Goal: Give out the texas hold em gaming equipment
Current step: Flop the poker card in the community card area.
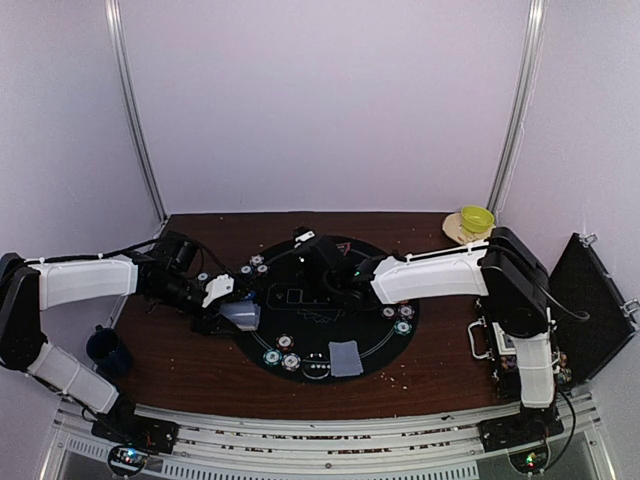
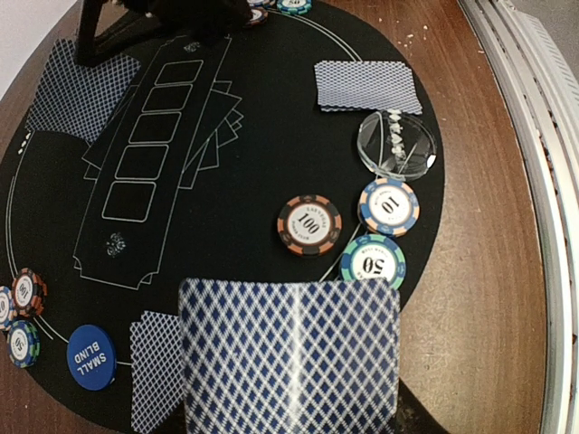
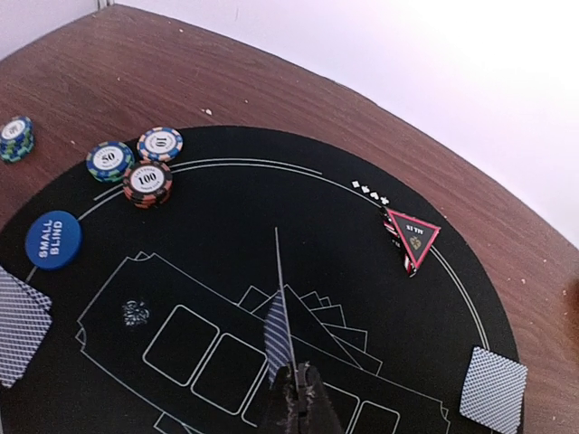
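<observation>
Your left gripper [image 1: 230, 298] grips cards [image 2: 289, 357], held flat between the jaws over the mat's [image 2: 271, 154] left edge; your right gripper [image 3: 295, 402], pinched closed, holds a single card [image 3: 277, 336] edge-on above mid-mat.

In the left wrist view, the stack of blue-lattice-backed playing cards [image 2: 289, 357] is filling the foreground. It is blurred, running off the bottom edge, and it is covering the fingers of the left gripper [image 1: 235, 305]. A striped-edge poker chip [image 2: 4, 307] is being cut by the left edge. In the right wrist view, the single lattice-backed card [image 3: 278, 330] is standing edge-on, so its face is not showing, and the right gripper [image 3: 293, 384] is running off the bottom edge. From above, the small round poker chips [image 1: 280, 350] are looking too small for reading their values.
</observation>
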You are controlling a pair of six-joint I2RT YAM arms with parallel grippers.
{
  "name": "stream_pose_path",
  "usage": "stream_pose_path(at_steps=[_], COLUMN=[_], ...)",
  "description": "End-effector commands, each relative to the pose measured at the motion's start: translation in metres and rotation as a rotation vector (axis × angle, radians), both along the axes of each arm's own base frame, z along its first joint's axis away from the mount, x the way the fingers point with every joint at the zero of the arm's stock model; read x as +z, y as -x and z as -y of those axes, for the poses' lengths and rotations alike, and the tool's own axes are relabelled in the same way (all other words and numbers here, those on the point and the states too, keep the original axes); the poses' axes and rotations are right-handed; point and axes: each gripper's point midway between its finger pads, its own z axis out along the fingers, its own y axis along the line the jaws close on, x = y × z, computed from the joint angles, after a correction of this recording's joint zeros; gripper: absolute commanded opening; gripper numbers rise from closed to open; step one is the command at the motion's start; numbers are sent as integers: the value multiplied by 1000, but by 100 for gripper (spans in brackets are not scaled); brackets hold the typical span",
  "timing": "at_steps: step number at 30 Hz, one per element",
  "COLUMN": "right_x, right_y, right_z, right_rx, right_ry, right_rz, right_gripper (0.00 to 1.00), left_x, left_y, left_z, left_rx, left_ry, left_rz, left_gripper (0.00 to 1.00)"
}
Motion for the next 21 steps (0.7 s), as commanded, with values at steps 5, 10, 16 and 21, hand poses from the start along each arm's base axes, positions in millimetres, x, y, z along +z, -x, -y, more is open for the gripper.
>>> stream_pose_path(at_steps=[5, 10, 16, 21], right_x=[-5, -19, -39, -54], right_y=[-11, -15, -9, 0], right_z=[-7, -27, -51, -67], right_rx=[-8, 48, 154, 237], right_ry=[254, 304, 350, 347], right_rz=[131, 150, 164, 149], right_gripper=[0, 0, 0, 0], left_x=[13, 14, 14, 14], left_y=[-2, -2, -2, -1], left_z=[5, 5, 4, 5], left_rx=[-17, -16, -16, -19], left_ry=[37, 38, 41, 42], left_rz=[47, 49, 52, 49], left_gripper=[47, 47, 47, 47])
